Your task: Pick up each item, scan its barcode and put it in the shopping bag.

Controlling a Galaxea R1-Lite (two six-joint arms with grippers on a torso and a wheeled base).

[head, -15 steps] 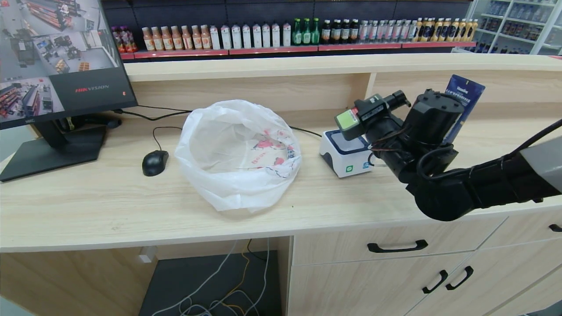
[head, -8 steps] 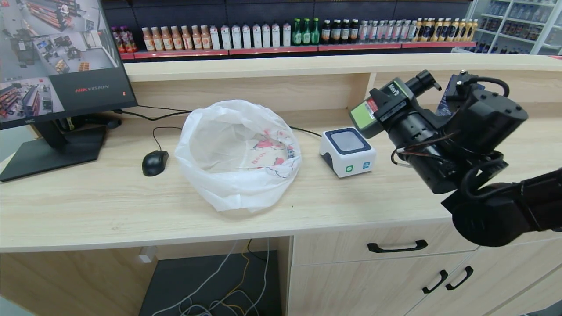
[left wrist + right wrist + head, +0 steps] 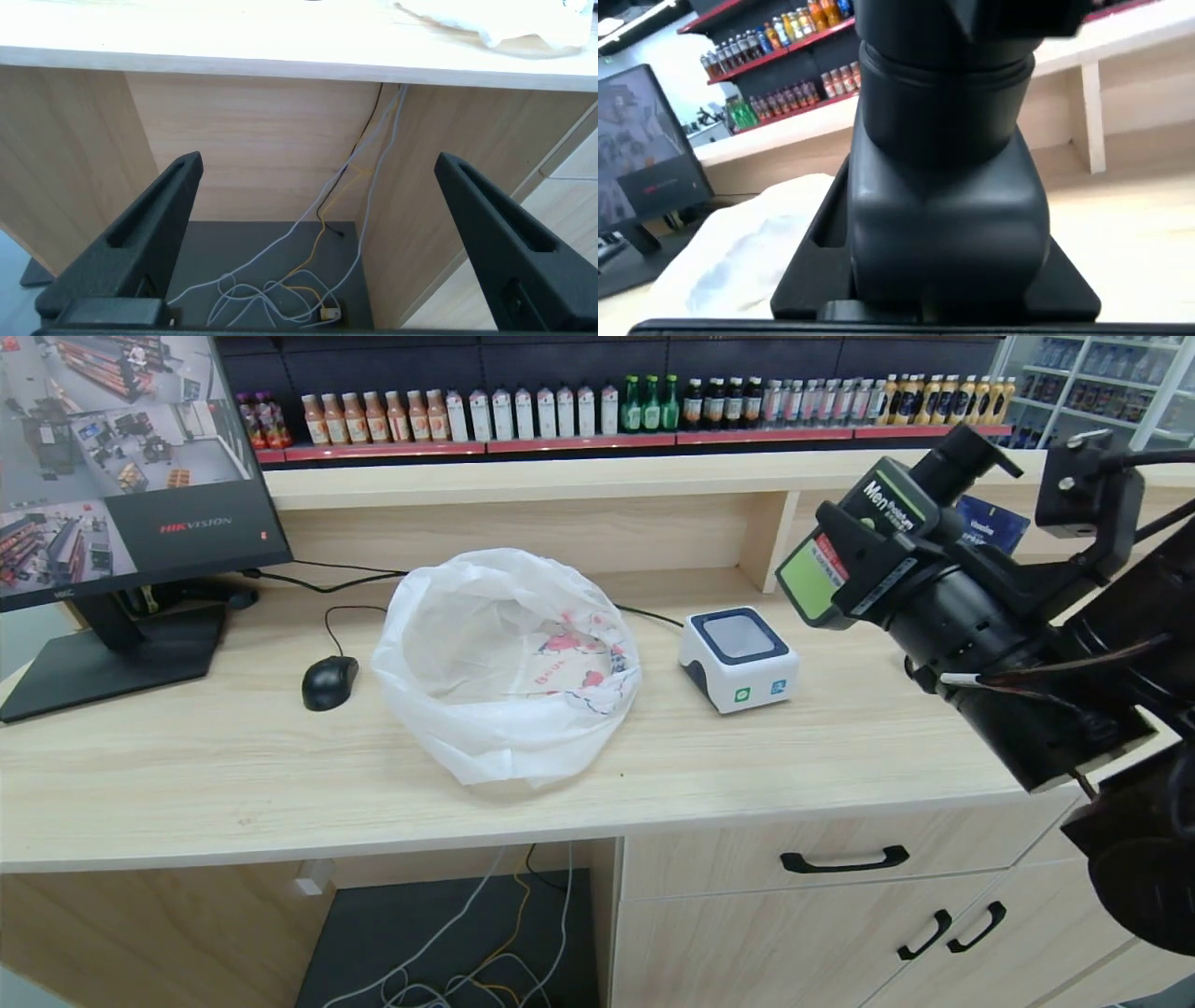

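Note:
My right gripper [image 3: 882,574] is shut on a black bottle [image 3: 892,504] with a green label. It holds the bottle tilted in the air, up and to the right of the white barcode scanner [image 3: 738,658] on the counter. Close before the right wrist camera the black bottle [image 3: 943,140] stands large. The white plastic shopping bag [image 3: 509,658] sits open at the counter's middle, left of the scanner. My left gripper [image 3: 318,233] is open with nothing in it, low in front of the counter and facing the space under it.
A blue card-backed package [image 3: 994,523] leans at the counter's back right, behind my right arm. A black mouse [image 3: 329,681] and a monitor [image 3: 121,467] stand left of the bag. Loose cables [image 3: 308,280] hang under the counter. Drawers with black handles [image 3: 845,861] are below.
My right arm has carried the bottle up and to the right, away from over the scanner, whose top now shows. Bag and scanner have not moved.

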